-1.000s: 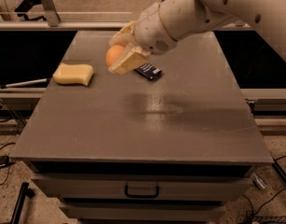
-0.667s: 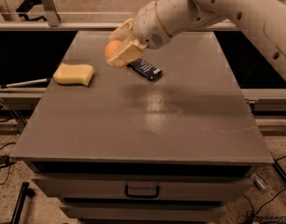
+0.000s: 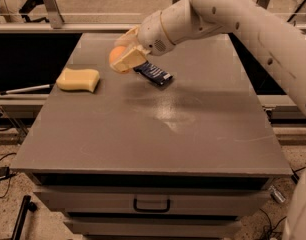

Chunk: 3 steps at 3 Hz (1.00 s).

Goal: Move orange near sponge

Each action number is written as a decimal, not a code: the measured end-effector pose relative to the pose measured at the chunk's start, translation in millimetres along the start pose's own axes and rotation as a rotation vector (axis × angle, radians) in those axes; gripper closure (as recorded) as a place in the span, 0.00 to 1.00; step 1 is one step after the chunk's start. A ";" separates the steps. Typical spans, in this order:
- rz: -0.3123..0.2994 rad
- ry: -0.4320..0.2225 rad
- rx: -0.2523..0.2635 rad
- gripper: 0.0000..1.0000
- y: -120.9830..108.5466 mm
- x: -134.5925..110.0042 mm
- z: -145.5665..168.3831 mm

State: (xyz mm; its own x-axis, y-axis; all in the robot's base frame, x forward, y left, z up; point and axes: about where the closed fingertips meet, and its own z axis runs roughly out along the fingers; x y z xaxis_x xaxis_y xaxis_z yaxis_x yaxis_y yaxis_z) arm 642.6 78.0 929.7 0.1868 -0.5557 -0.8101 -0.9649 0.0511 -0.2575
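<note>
While the white arm [image 3: 233, 19] stretches in from the right, the tool [image 3: 124, 54] hangs over the far-left part of the grey table [image 3: 158, 134], its 2 pale fingers clamped around the orange [image 3: 114, 56]. The fruit bulges out on the tool's left side, pinched between those fingers. The sponge [image 3: 78, 79] lies flat on the table, near the orange, down to its left, not touching. A dark blue packet [image 3: 154, 74] lies just right of the tool.
</note>
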 end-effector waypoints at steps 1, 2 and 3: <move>0.062 -0.007 -0.028 1.00 4.8 14.8 35.4; 0.104 -0.017 -0.045 1.00 14.2 27.3 49.2; 0.143 -0.052 -0.070 1.00 23.9 29.0 53.6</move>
State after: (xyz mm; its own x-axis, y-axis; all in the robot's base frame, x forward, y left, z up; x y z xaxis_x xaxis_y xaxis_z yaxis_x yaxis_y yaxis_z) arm 634.8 107.6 871.9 0.0541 -0.5027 -0.8627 -0.9925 0.0679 -0.1018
